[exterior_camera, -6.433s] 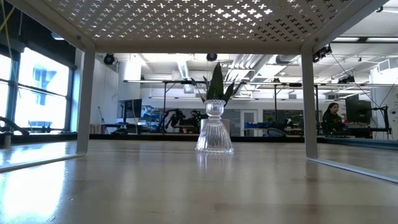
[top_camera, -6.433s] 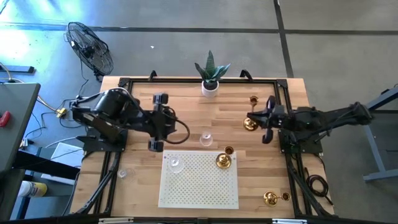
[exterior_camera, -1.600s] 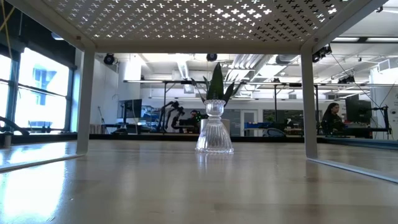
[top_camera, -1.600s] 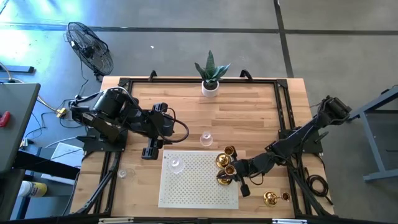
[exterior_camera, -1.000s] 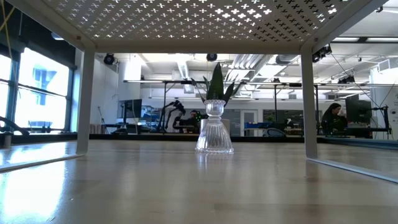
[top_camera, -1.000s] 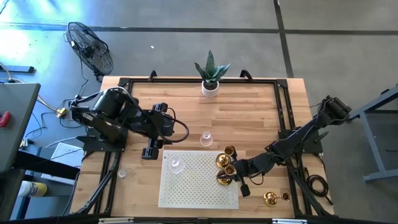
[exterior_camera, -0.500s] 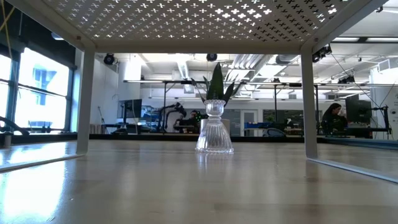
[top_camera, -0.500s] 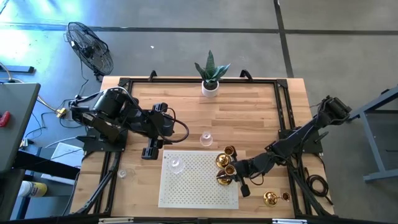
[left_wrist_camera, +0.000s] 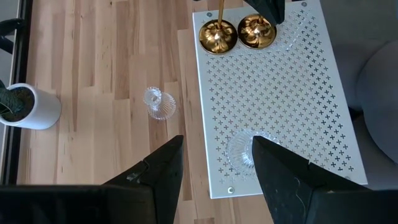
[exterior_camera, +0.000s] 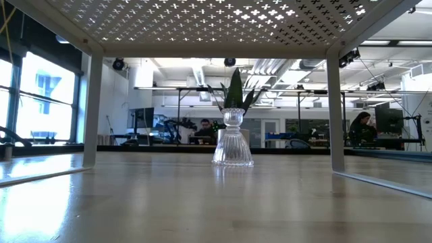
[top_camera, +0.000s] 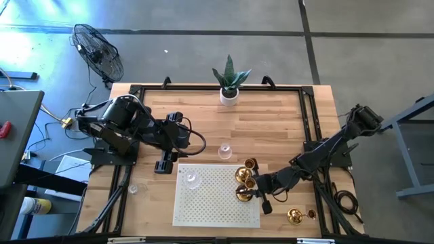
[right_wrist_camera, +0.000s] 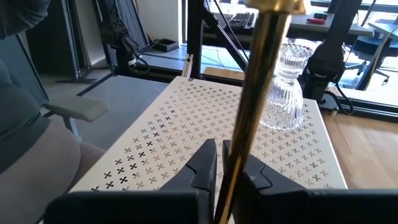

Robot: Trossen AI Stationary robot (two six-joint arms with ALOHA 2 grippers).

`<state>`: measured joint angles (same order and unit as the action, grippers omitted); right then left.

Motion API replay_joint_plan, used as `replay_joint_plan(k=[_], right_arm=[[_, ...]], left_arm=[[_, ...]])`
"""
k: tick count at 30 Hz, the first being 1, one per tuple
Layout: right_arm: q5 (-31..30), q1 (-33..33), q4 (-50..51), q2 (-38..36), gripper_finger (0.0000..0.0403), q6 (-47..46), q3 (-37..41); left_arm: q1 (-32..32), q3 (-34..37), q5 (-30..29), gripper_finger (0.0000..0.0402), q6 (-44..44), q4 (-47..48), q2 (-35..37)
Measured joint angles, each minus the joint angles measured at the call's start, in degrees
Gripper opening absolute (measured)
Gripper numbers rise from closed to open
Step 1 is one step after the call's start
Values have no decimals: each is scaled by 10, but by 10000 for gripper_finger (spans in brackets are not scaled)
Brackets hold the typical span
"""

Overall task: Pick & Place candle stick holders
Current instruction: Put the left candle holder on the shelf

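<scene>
Gripping a brass candle stick holder (right_wrist_camera: 255,99) by its thin stem, the right gripper (top_camera: 260,194) sits at the perforated white stand's (top_camera: 210,203) 3 o'clock edge, beside another brass holder (top_camera: 242,175). Left gripper (top_camera: 165,158) hovers open, at the stand's 10 o'clock.

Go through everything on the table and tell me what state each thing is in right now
Right gripper: shut on a brass holder, on the white perforated shelf.
Second brass holder: upright on the shelf.
Glass holder: upright on the shelf.
Glass holder: upright on the table.
Left gripper: open, empty.
</scene>
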<state>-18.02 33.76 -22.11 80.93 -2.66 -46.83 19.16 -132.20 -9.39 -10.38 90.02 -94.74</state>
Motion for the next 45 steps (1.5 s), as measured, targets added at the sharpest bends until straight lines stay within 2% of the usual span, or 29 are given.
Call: replay_joint_plan(k=[23, 37, 45], right_arm=[[-7, 0, -21, 0, 20, 2, 0], [-3, 0, -16, 0, 64, 14, 0], [-3, 0, -6, -8, 70, 12, 0]], left_arm=[[0, 0, 15, 184, -4, 0, 0], [0, 0, 15, 184, -4, 0, 0], [0, 0, 15, 184, -4, 0, 0]])
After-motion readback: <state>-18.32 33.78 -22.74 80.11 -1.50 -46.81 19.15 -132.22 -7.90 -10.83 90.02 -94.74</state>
